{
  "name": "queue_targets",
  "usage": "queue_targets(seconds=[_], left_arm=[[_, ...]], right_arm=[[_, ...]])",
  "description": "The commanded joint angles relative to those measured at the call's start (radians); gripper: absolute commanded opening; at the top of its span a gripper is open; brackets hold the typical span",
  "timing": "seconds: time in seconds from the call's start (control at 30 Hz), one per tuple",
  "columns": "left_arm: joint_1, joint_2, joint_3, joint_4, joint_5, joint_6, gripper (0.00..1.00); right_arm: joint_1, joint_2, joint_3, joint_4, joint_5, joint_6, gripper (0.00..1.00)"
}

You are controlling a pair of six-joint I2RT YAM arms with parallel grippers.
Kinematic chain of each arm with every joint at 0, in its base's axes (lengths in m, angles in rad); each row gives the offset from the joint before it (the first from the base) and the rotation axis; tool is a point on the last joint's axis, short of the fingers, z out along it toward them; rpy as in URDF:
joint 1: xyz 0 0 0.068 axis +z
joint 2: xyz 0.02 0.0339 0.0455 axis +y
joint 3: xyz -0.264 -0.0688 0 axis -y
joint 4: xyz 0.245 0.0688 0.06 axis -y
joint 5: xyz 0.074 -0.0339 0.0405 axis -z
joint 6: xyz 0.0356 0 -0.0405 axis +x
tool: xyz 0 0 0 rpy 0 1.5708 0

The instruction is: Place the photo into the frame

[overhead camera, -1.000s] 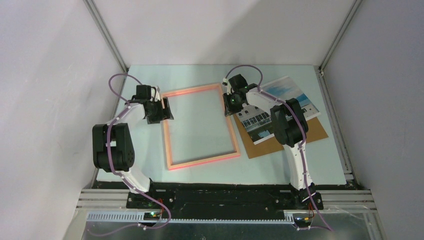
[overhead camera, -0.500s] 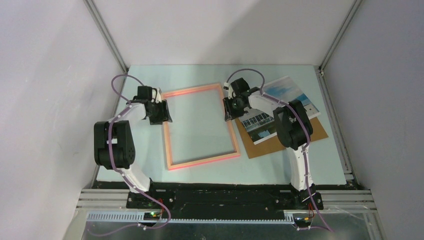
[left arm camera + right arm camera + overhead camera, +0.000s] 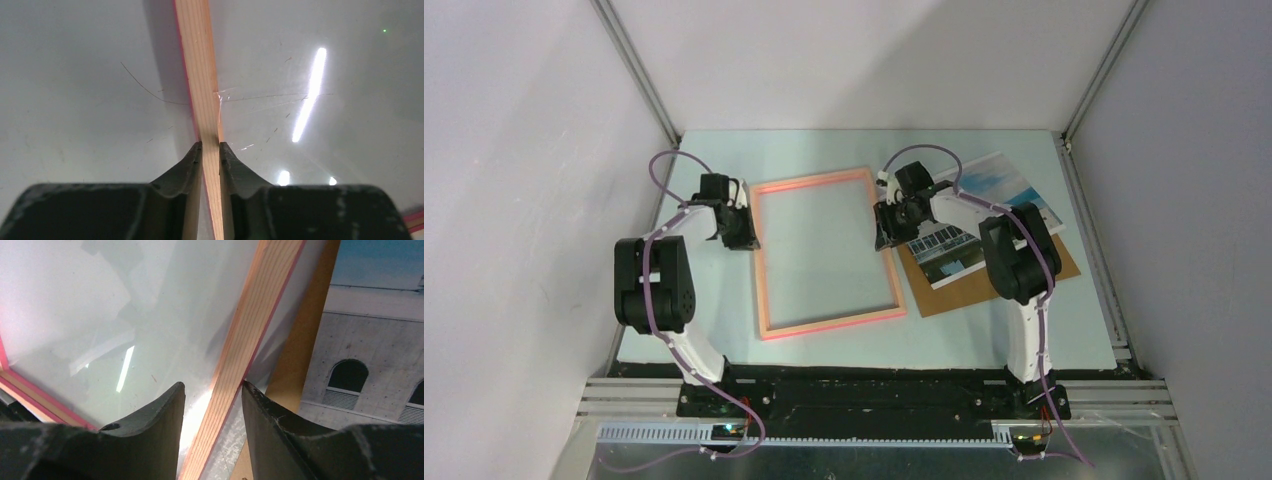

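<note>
Closing since a second ago, left pincer (image 3: 210,146) pinches the frame (image 3: 199,60) by its pale grained-wood rail, while right pincer (image 3: 211,387) has widened, straddling the opposite rail beside the glossy photo (image 3: 372,335).

Salmon-pink edging glows along the frame (image 3: 761,270), whose rails show pale, straight-grained wood, while its clear pane carries white streaks of reflected light over the pale mint-grey counter (image 3: 724,295). The photo (image 3: 949,250) shows a grey-white building with dark arched windows under a blue sky with white cloud, and the backing board (image 3: 954,292) is plain brown. The left claw (image 3: 211,150) and right claw (image 3: 212,390) are matte black with scuffed grey edges, the arms (image 3: 652,295) are black and white with purple cables (image 3: 664,165), and the walls (image 3: 524,150) are a flat greyish white.
</note>
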Motion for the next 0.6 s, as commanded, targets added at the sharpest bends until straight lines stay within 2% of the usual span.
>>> queue_targets(seconds=[0.0,0.1,0.4,0.57], left_arm=[[-0.007,0.02,-0.008,-0.011,0.002,0.015,0.2],[-0.006,0.021,0.002,-0.019,-0.02,0.015,0.21],[-0.006,-0.017,0.004,-0.028,-0.079,0.034,0.35],[-0.007,-0.011,0.003,-0.03,-0.088,0.047,0.37]], right_arm=[[-0.001,-0.058,-0.035,0.023,-0.089,-0.029,0.5],[-0.001,-0.069,-0.051,0.022,-0.105,-0.034,0.51],[-0.008,-0.091,-0.086,0.016,-0.111,-0.043,0.51],[-0.005,-0.093,-0.091,0.013,-0.118,-0.04,0.51]])
